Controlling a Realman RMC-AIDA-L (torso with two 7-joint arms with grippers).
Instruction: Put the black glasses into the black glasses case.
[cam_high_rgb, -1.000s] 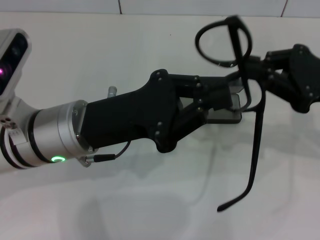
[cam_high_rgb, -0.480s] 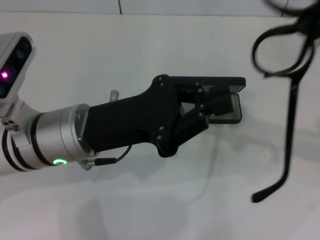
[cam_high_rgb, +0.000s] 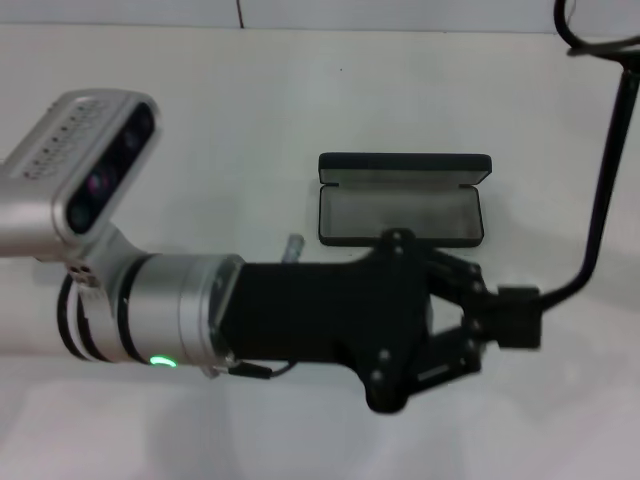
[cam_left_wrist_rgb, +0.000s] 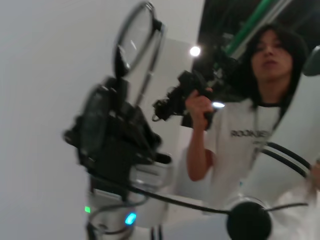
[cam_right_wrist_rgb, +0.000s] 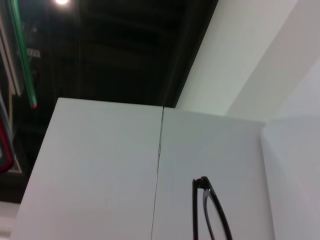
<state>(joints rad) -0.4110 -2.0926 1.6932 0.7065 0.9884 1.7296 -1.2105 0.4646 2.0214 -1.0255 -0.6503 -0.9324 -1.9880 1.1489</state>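
In the head view our left gripper (cam_high_rgb: 505, 318) hangs over the white worktop (cam_high_rgb: 250, 110), its jaws closed on nothing, beside the tip of one long temple arm of the black glasses (cam_high_rgb: 598, 190). From beside the jaws that temple runs outward and upward toward the far right corner of the view, where a bit of the frame's rim shows before the edge cuts it off.

The black glasses case (cam_high_rgb: 402, 200) lies open on the worktop just beyond the jaws, its grey-lined tray nearer them and its lid standing along the far side. Nothing lies in the tray.

Our left wrist view looks across at the right gripper (cam_left_wrist_rgb: 107, 130), which carries the glasses' front (cam_left_wrist_rgb: 135, 42) at its tip, a lens standing up above it; we cannot tell how its jaws are set. Behind it stands a person (cam_left_wrist_rgb: 260, 125) in a white shirt. Our right wrist view shows only one lens rim and hinge of the glasses (cam_right_wrist_rgb: 212, 212) against pale wall panels.
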